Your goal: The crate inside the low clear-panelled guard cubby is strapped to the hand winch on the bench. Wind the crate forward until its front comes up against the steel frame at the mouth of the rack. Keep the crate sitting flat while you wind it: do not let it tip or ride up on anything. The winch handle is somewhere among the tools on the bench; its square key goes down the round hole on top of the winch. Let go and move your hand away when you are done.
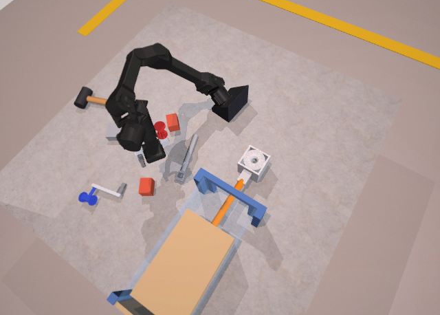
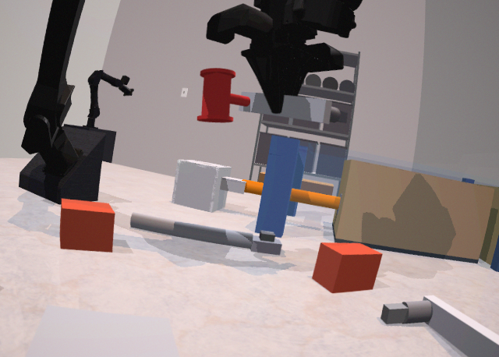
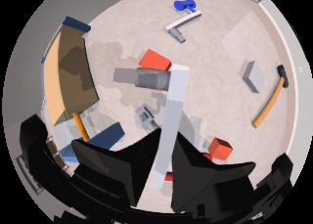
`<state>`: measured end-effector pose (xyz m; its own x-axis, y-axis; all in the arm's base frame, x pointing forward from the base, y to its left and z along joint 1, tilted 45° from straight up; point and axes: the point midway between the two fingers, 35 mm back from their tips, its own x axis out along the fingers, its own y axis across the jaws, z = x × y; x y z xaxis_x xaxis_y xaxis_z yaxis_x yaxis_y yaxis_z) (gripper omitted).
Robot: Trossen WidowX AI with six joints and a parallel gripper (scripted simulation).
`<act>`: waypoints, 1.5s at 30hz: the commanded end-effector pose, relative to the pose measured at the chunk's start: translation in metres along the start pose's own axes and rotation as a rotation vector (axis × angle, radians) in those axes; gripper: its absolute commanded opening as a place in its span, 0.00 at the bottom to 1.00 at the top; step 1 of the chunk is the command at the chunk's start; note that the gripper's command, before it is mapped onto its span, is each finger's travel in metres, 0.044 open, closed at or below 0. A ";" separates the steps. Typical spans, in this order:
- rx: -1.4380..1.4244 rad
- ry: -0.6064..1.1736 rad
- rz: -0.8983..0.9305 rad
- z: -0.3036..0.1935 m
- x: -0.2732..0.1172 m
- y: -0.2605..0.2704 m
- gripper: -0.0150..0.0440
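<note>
Between the closed-in tips of the claw (image 1: pixel 152 147) (image 2: pixel 284 104) (image 3: pixel 168 132), a red-knobbed crank (image 1: pixel 161 132) (image 2: pixel 306 107) (image 3: pixel 173 107) is pinched by its flat grey arm, held up off the counter (image 1: pixel 302 109) (image 2: pixel 181 297) (image 3: pixel 127 38). It looks rigid and fairly light, unlikely to break; smooth sides could let it swivel, with knob and square key off to opposite ends. A square hold on the arm should suit seating the key; the knob looks the better place for winding.

Well apart from the claw, towards the arm's base, stands the winch (image 1: pixel 248 159) (image 2: pixel 195 185); the crate (image 1: pixel 184 262) (image 2: pixel 402 208) (image 3: pixel 78 77) lies flat beyond the blue frame (image 1: pixel 231 190) (image 2: pixel 274 184) (image 3: pixel 105 138), short of it.

Counted around the claw: two cranks, this one and a blue-knobbed crank (image 1: pixel 106 190) (image 2: pixel 463 325) (image 3: pixel 185 21); two orange-red blocks (image 1: pixel 146 186) (image 2: pixel 346 268) (image 3: pixel 154 60); one grey bar tool (image 1: pixel 189 153) (image 2: pixel 193 230) (image 3: pixel 145 115); one mallet (image 1: pixel 83 98) (image 3: pixel 270 106); one winch; one crate
</note>
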<state>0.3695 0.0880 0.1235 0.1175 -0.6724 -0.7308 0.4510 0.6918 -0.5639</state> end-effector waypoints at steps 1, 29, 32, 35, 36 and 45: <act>-0.135 -0.001 0.004 -0.009 -0.001 0.012 0.25; -1.339 0.017 0.065 -0.096 -0.015 0.088 0.25; -1.469 0.016 0.070 -0.107 -0.017 0.095 0.25; -1.598 0.017 0.076 -0.118 -0.017 0.101 0.25; -1.641 0.017 0.078 -0.121 -0.018 0.103 0.25; -2.027 0.017 0.097 -0.154 -0.019 0.119 0.25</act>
<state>0.2929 0.2163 0.0195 0.0694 -0.6289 -0.7744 -0.9891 0.0579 -0.1356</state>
